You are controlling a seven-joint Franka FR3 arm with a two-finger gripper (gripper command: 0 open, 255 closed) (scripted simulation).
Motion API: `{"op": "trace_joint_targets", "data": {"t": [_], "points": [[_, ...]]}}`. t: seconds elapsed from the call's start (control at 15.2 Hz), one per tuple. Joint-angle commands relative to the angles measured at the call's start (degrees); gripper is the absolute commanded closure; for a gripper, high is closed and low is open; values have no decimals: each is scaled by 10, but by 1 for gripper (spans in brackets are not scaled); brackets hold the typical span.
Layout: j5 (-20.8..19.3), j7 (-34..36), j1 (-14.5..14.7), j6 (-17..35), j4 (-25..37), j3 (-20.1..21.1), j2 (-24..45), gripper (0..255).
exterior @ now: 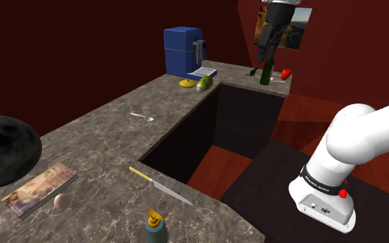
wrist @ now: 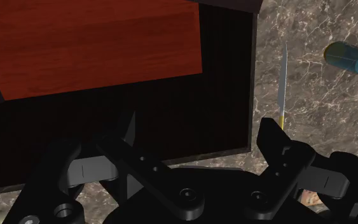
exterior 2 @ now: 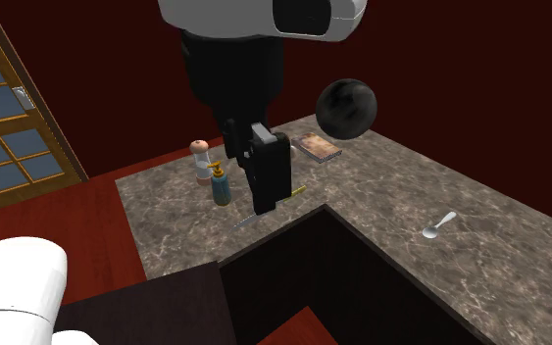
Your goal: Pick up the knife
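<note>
The knife (exterior: 161, 186) lies flat on the marble counter (exterior: 103, 138) near its front inner edge, with a yellow handle and a thin silver blade. In the second exterior view the knife (exterior 2: 297, 190) is partly hidden behind my gripper (exterior 2: 267, 201). My black gripper (exterior: 264, 55) hangs high above the dark gap between the counter arms, well above the knife. In the wrist view my gripper (wrist: 203, 141) is open with nothing between its fingers (wrist: 276, 143), and the knife (wrist: 283, 83) lies on the counter beyond the tip of one finger.
A blue bottle with a yellow cap (exterior: 155, 226) stands close to the blade tip. An egg (exterior: 61, 201), a book (exterior: 39, 188) and a black ball (exterior: 3, 148) lie further along the counter. A spoon (exterior: 143, 117) and a blue coffee machine (exterior: 184, 52) lie further back.
</note>
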Motion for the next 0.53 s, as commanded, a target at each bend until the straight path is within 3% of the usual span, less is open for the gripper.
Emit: {"op": "trace_joint_targets", "data": {"t": [0.0, 0.46], "points": [[0, 0, 0, 0, 0, 0, 0, 0], [30, 43, 24, 112, -74, 64, 34, 0]]}}
